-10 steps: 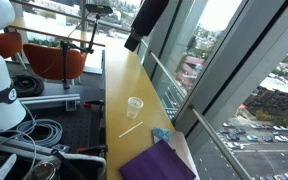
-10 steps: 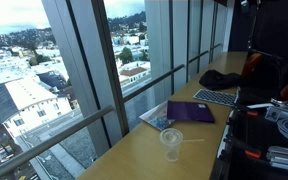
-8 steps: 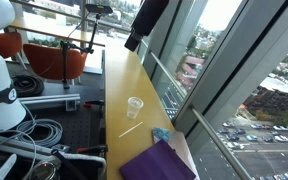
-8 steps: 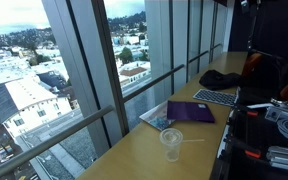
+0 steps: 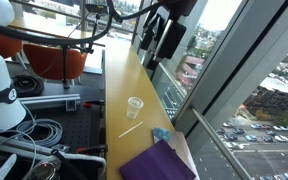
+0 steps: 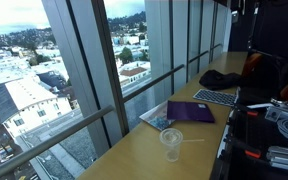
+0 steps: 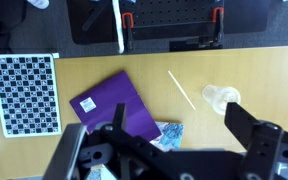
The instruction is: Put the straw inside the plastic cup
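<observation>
The clear plastic cup [image 5: 135,104] stands upright on the wooden counter, also visible in the exterior view [image 6: 171,143] and in the wrist view [image 7: 221,98]. The thin whitish straw [image 5: 130,128] lies flat on the counter beside the cup, apart from it; it also shows in the exterior view [image 6: 190,140] and in the wrist view [image 7: 181,89]. My gripper [image 5: 164,40] hangs high above the counter, well clear of both. In the wrist view the gripper [image 7: 174,118] is open and empty.
A purple folder [image 5: 159,162] [image 7: 109,105] and a small light-blue object [image 5: 161,134] [image 7: 169,133] lie near the straw. A checkerboard sheet [image 7: 24,93] lies further along. A dark cloth [image 6: 221,79] sits toward the counter's far end. Window glass borders the counter.
The arm has moved a little over the counter, so more of the gripper now shows at the top of an exterior view. Cup and straw have not moved.
</observation>
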Controlling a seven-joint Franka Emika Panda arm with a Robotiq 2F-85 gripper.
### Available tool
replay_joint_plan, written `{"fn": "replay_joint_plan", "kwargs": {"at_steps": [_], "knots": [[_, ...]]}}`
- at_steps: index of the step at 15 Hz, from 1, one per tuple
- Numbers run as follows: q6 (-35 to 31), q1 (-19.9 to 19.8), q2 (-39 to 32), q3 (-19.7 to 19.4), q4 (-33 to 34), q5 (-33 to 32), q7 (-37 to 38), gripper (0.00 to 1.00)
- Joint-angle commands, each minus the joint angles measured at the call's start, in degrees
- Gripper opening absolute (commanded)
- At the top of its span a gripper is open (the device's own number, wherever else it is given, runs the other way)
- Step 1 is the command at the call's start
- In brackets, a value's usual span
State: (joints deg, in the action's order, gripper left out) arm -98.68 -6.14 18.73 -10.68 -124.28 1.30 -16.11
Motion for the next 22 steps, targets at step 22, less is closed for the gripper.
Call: {"fn": "replay_joint_plan", "kwargs": {"at_steps": [22], "knots": [[-28.6, 6.2, -15.3, 3.5, -12.5, 4.3, -41.1, 1.00]]}}
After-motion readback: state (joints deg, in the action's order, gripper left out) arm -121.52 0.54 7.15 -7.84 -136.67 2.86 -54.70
